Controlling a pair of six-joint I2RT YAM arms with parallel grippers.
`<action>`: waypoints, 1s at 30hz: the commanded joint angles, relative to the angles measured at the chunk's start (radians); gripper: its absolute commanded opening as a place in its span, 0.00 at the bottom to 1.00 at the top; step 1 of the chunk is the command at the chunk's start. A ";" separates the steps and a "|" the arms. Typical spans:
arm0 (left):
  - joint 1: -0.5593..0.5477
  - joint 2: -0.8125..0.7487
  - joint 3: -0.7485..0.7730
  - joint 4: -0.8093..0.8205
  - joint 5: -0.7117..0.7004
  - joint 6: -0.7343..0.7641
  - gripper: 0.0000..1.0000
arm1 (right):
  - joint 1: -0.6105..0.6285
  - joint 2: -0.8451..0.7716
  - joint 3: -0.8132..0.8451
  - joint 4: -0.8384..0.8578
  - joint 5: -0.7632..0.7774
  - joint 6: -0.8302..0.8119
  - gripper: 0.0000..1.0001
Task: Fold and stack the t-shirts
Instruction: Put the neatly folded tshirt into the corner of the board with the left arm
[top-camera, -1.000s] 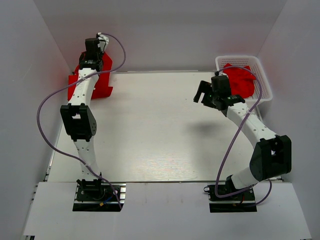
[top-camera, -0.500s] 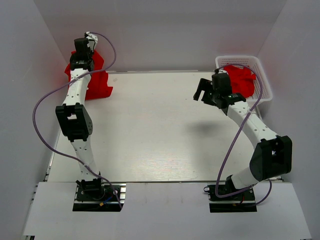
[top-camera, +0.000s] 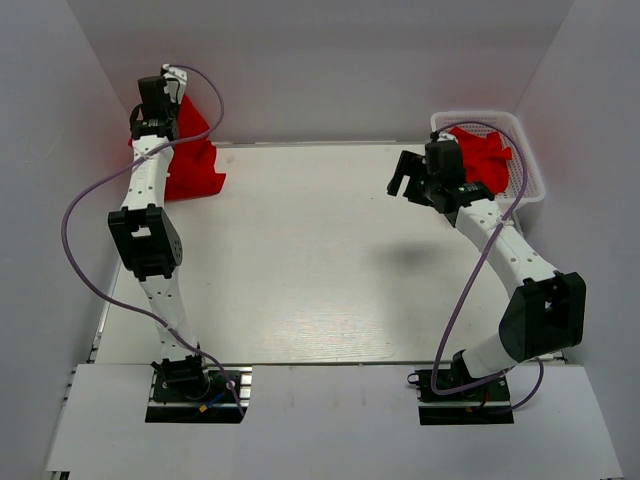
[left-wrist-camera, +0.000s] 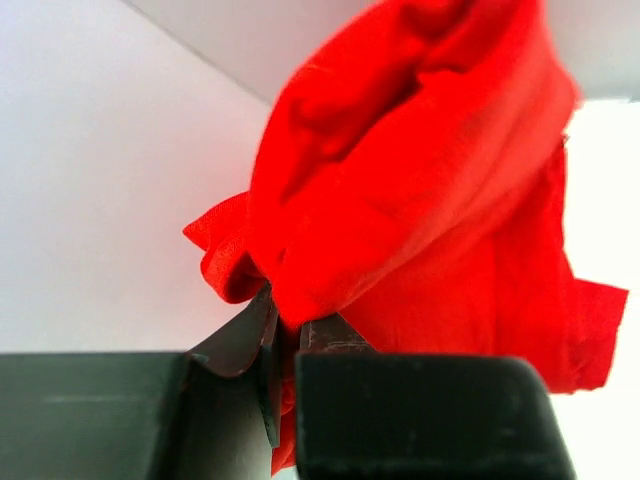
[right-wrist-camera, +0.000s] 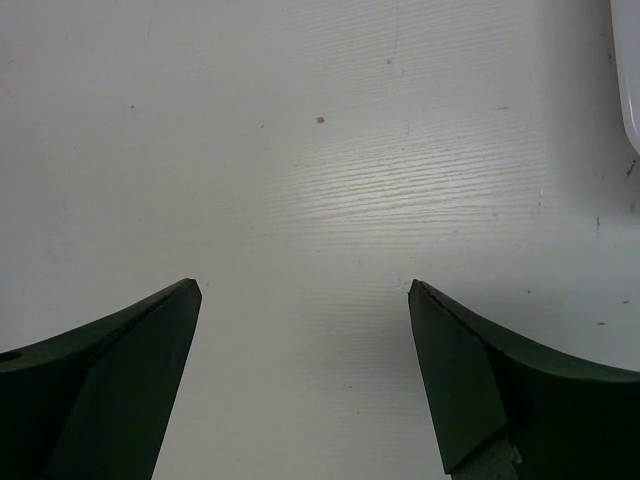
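The left fingers' (left-wrist-camera: 240, 340) tips are buried in the shirt (left-wrist-camera: 420, 180), which runs off the wrist view's top edge. From above, the wrist hides them and the left arm (top-camera: 150, 190) covers part of the shirt at the table's (top-camera: 320, 260) 10 o'clock corner. How many shirts make up the heap (top-camera: 485, 160) in the basket (top-camera: 524, 150) at 2 o'clock cannot be told. The bottom edge cuts off the right fingers (right-wrist-camera: 120, 390).
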 joint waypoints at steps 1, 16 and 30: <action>-0.021 -0.103 0.074 0.014 0.053 -0.054 0.00 | 0.001 -0.004 0.014 0.000 -0.009 -0.020 0.90; -0.040 -0.141 0.115 -0.084 0.203 -0.200 0.00 | -0.001 -0.024 -0.036 0.005 -0.016 -0.026 0.90; -0.029 -0.056 -0.026 -0.026 0.093 -0.171 0.00 | -0.001 0.047 0.037 -0.064 -0.009 -0.029 0.90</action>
